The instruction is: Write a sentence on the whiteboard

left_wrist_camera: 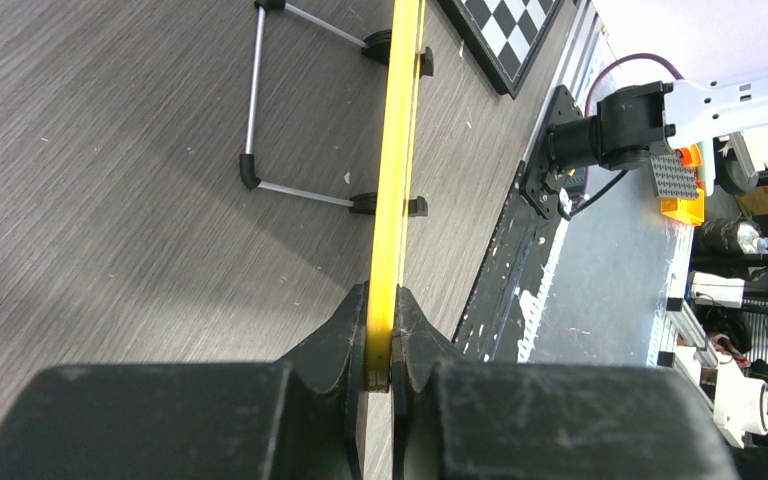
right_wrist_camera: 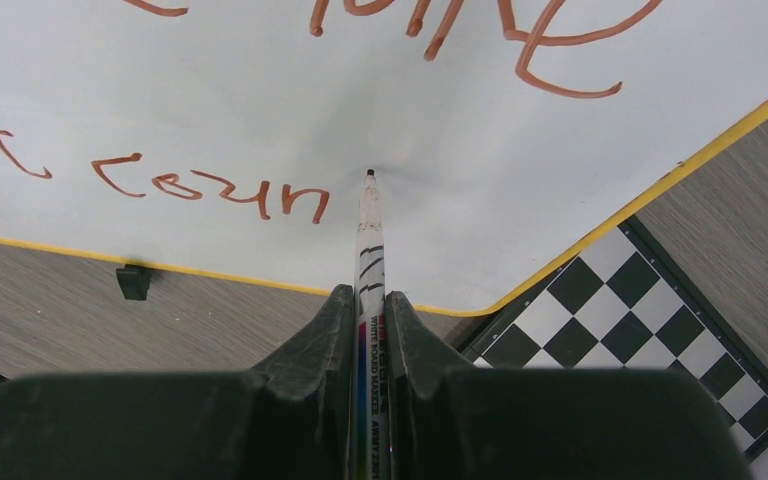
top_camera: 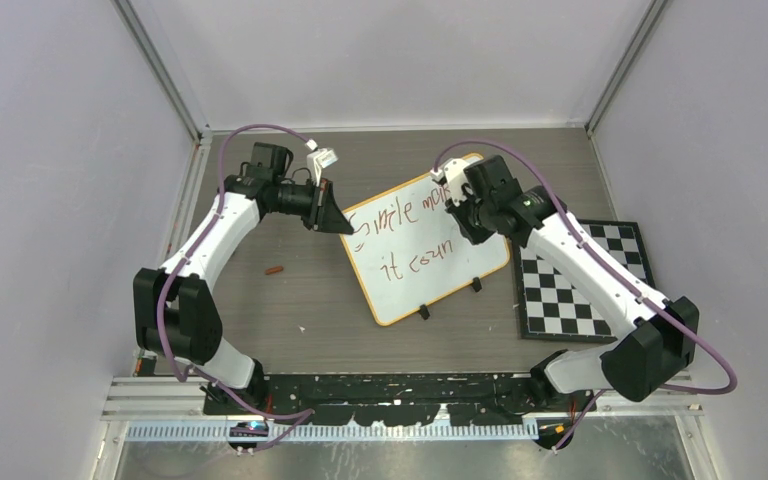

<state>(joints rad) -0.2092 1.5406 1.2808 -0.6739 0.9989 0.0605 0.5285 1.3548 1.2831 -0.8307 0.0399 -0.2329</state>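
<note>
The whiteboard (top_camera: 420, 250) stands tilted on two black feet at mid-table, with a yellow rim (left_wrist_camera: 392, 200). My left gripper (top_camera: 337, 218) is shut on the board's left edge; in the left wrist view the rim sits pinched between the jaws of my left gripper (left_wrist_camera: 381, 335). The sentence (top_camera: 415, 232) is in red-brown marker: a top line partly hidden by the right arm, and below it "it coun" (right_wrist_camera: 210, 188). My right gripper (right_wrist_camera: 369, 305) is shut on a white whiteboard marker (right_wrist_camera: 368, 240). Its tip rests at the board just right of the "n".
A black-and-white checkered mat (top_camera: 580, 280) lies right of the board, under the right arm. A small red-brown marker cap (top_camera: 275, 269) lies on the table left of the board. The board's wire stand (left_wrist_camera: 290, 100) shows behind it.
</note>
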